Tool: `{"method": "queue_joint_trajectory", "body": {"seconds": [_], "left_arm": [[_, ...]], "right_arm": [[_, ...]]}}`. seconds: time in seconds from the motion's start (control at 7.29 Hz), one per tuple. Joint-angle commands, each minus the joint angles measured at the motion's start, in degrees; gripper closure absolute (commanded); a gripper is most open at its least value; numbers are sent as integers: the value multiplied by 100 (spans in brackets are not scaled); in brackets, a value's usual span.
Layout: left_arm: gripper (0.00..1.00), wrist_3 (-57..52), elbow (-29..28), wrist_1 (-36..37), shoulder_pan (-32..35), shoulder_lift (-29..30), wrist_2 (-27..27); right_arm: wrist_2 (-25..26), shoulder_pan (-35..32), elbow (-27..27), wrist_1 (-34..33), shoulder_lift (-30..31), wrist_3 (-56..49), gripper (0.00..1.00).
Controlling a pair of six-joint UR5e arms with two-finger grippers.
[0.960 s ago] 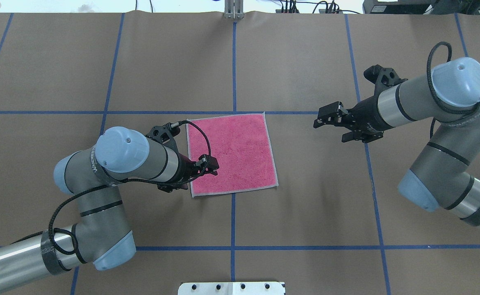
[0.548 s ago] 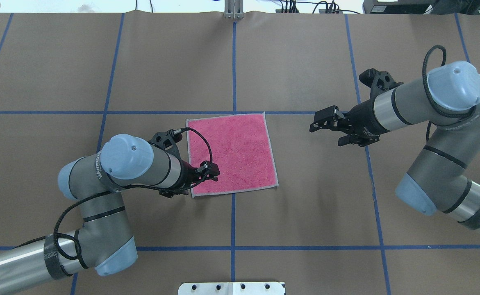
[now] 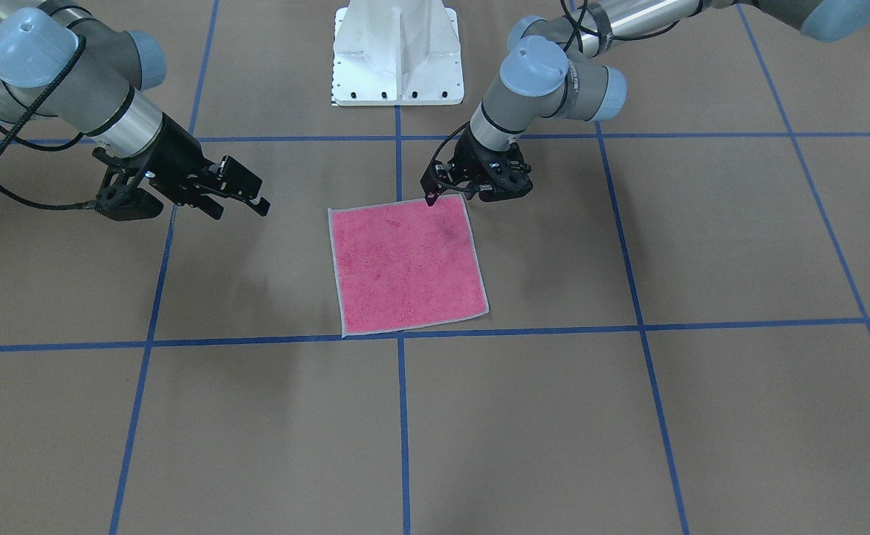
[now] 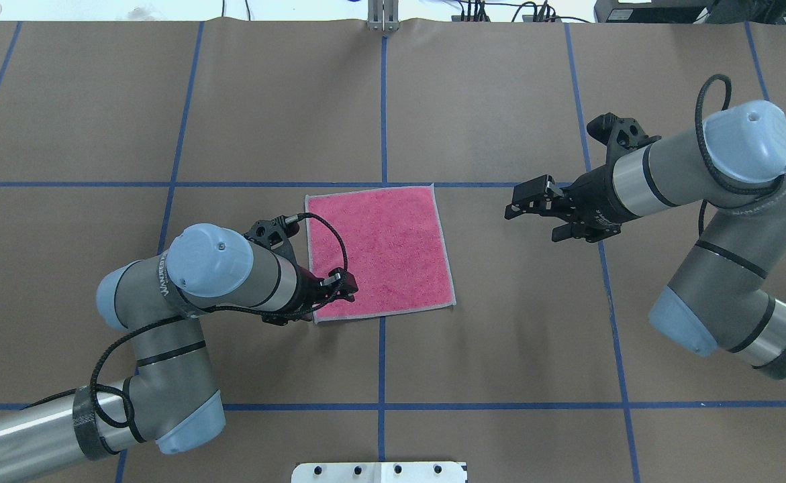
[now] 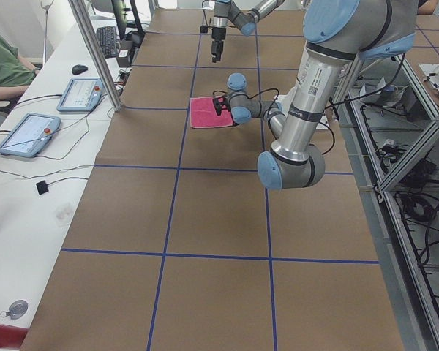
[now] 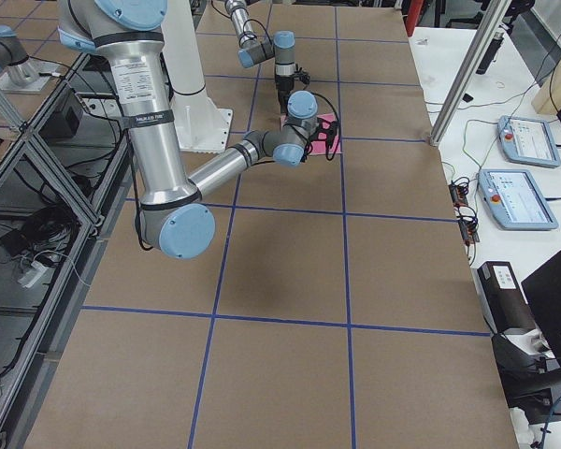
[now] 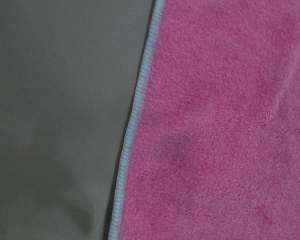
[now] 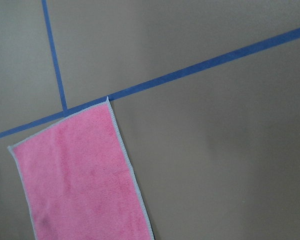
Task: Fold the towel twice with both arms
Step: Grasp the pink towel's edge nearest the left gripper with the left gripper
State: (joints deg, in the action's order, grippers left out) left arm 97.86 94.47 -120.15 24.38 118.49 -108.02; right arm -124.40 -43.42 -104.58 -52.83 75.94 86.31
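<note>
Brown paper-covered table top [image 4: 500, 100], flat, divided into large rectangles by blue tape lines [image 4: 383, 121]. White side bench [image 5: 29, 175] along one long side, carrying two grey-and-blue control tablets [image 5: 28, 134], a black mouse [image 5: 78, 69] and trailing cables, with a slanted aluminium post [image 5: 95, 51] at its edge. Open aluminium frame rack [image 5: 413, 139] with cable bundles on the opposite side; even, bright indoor light.

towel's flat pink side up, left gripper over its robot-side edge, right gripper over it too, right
Not quite: the right gripper is off the towel, over the table beside it, as the overhead view shows. The rest holds: flat, pink side up, left gripper over its robot-side edge.
</note>
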Motion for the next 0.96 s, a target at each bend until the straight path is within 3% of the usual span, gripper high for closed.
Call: {"method": "queue_joint_trajectory", "body": {"seconds": [0.0,0.82], "left_arm": [[18,-3,-34,0,-4,-2,0],[22,-12,-69,-26,-39,-72,0]], "right_arm": [[-5,0,8,1,18,0,0],[-5,0,17,1,17,-17,0]]}}
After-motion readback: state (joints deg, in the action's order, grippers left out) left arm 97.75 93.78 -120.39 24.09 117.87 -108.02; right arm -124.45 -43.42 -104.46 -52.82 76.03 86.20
